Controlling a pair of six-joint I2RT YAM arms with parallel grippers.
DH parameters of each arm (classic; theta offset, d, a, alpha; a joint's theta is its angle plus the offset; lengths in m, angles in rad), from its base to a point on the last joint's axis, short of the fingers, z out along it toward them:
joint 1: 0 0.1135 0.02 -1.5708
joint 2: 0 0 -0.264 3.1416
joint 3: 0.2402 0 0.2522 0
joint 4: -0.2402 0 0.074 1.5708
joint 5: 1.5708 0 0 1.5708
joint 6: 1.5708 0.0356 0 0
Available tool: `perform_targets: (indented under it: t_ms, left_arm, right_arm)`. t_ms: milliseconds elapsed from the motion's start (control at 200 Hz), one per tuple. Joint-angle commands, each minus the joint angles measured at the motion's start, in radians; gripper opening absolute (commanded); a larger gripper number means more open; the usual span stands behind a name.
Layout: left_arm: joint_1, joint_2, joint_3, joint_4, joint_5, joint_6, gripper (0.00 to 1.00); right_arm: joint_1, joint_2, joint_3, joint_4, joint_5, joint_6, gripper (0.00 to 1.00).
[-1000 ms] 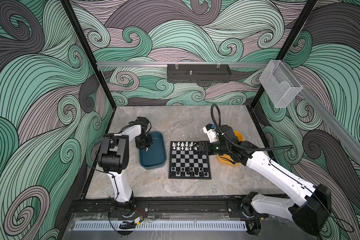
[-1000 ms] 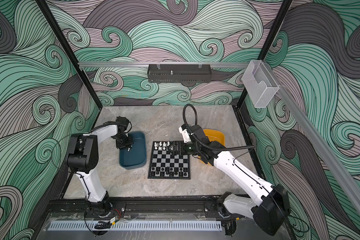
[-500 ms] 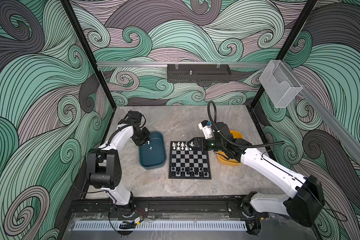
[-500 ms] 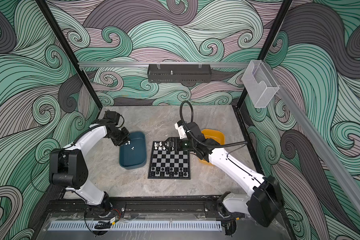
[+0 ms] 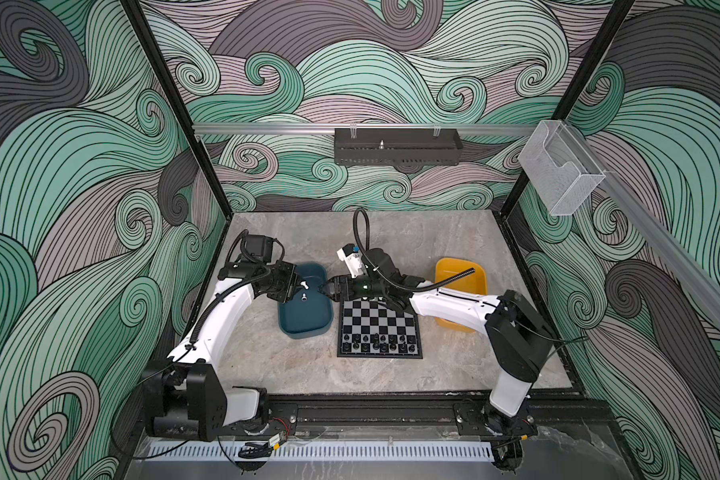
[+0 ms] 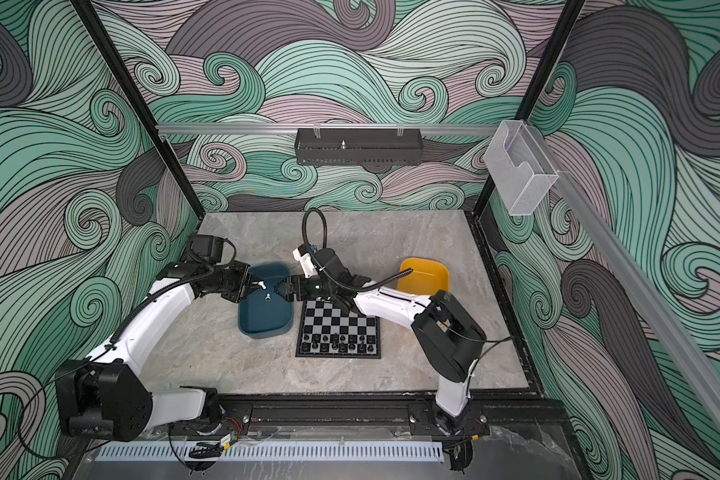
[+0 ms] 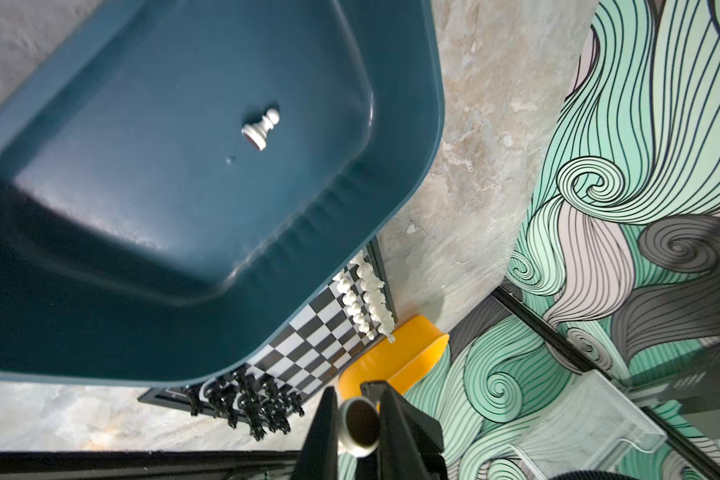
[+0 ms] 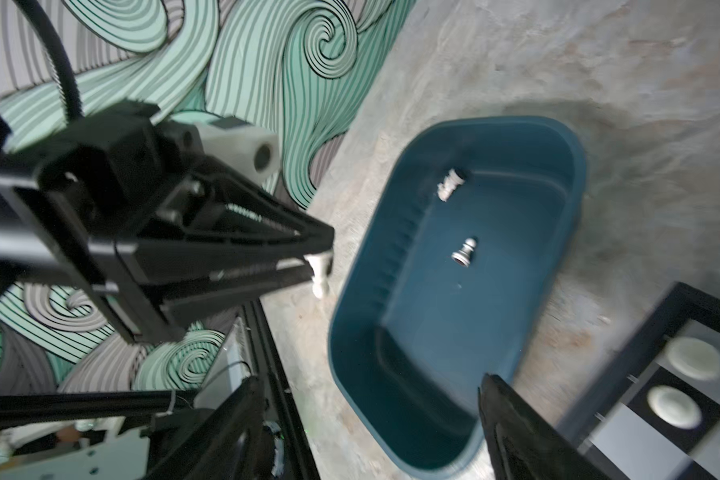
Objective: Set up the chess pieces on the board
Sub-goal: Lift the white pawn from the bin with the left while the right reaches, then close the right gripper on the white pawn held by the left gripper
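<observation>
Left claw (image 8: 321,258) clamped tight on a white piece (image 8: 320,279), pinched at the very fingertips (image 8: 308,239). In the left wrist view the piece's round base shows between the two fingers. The claw hangs over the far half of the teal tray (image 5: 285,328), with the piece clear of the tray floor. Right claw (image 8: 371,380) spread wide, nothing between its fingers, touching nothing. It reaches in from the board side and hovers over the tray's board-side rim, tips pointing at the left claw, near the white piece but apart from it. In the tray: a pawn (image 7: 262,129), white, lying on its side mid-floor, plus a loose piece (image 8: 451,185), also white, lying by a side wall, type too blurred to tell. Board (image 5: 379,322) flat on the desk (image 5: 433,370), just beside the teal tray, between it and the yellow tray (image 5: 460,270). Black pieces (image 5: 377,343) stand in the two near rows in both top views. White pieces (image 7: 366,295) stand in two rows at the far end, seen in the left wrist view; in both top views the right arm (image 5: 445,305) covers them. Exact count on the board cannot be told.
</observation>
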Motion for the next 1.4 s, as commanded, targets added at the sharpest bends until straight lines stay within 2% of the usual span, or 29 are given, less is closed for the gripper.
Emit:
perform_targets:
  t_ms: [0,390,530,891,1206,1321,1391]
  left_arm:
    - [0.001,-0.005,-0.007,0.078,0.062,-0.149,0.09]
    - [0.001,0.0,-0.016,0.153,0.096,-0.208,0.07]
    - [0.002,-0.004,-0.026,0.156,0.096,-0.215,0.07]
    - [0.001,-0.003,-0.048,0.209,0.106,-0.254,0.06]
    - [0.001,-0.006,-0.059,0.218,0.107,-0.272,0.05]
    - [0.002,-0.009,-0.065,0.224,0.108,-0.282,0.05]
    - [0.002,-0.008,-0.073,0.244,0.112,-0.288,0.05]
  right_arm:
    - [0.001,0.057,0.056,0.181,-0.044,0.126,0.73]
    - [0.002,0.131,0.083,0.301,-0.053,0.28,0.53]
    - [0.0,0.151,0.089,0.335,-0.064,0.325,0.43]
    - [-0.009,0.158,0.07,0.377,-0.057,0.386,0.28]
    - [-0.011,0.174,0.073,0.408,-0.04,0.443,0.1]
    - [-0.013,0.171,0.075,0.4,-0.02,0.452,0.0]
    - [-0.018,0.163,0.076,0.383,-0.009,0.451,0.0]
